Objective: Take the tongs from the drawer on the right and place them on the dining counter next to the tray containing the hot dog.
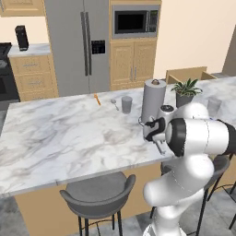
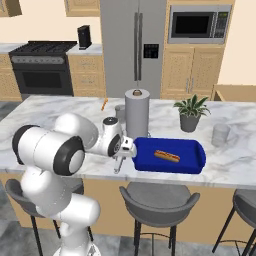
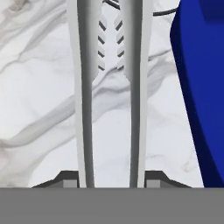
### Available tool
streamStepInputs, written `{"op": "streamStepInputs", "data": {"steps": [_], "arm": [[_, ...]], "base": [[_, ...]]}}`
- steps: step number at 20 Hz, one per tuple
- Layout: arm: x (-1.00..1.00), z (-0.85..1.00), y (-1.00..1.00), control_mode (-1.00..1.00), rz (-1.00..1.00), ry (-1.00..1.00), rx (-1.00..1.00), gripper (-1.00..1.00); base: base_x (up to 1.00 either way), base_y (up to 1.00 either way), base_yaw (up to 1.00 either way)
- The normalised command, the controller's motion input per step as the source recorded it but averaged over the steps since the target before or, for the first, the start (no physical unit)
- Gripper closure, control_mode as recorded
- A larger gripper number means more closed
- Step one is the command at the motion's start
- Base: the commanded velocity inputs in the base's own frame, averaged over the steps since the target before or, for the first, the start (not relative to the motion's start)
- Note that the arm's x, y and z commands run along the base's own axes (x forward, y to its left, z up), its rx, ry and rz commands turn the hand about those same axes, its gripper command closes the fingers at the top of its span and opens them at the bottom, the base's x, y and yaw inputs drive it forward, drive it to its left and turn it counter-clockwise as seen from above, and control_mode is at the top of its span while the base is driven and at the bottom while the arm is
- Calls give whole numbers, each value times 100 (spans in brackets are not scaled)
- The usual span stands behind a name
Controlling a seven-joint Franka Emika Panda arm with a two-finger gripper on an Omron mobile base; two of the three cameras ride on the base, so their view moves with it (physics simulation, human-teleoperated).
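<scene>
The tongs are held between the two fingertips at the bottom of the hand view, with both grey arms running up the middle of the frame to ridged ends near the top; the gripper is closed on them. In the left base view the gripper is seen right of centre, at the near edge of the counter, with the tongs hanging below it. A broad stretch of bare marble is left open across the left and middle of that frame, bounded at the back by an orange stick, a spoon and a grey cup. In the right base view the tongs are seen at lower centre, just beside the left end of the tray, over the near edge of the counter. The hot dog lies in the tray. Behind the tray stands a towel roll, with a plant and a glass to the right. In the hand view the tray takes up the right side, near the tongs but apart from them.
</scene>
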Motion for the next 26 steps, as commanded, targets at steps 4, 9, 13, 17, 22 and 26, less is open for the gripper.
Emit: {"op": "streamStepInputs", "data": {"steps": [4,9,13,17,22,26], "arm": [[23,-12,0,-100,2,0,-1,100],[13,-10,0,-100,4,0,-1,100],[14,-10,0,-100,4,0,0,100],[17,-24,0,-100,4,0,0,100],[11,-34,0,-100,4,0,-2,100],[0,-40,0,-100,4,0,-4,100]], "base": [[0,0,0],[0,0,0],[0,0,0],[0,0,0],[0,0,0],[0,0,0]]}}
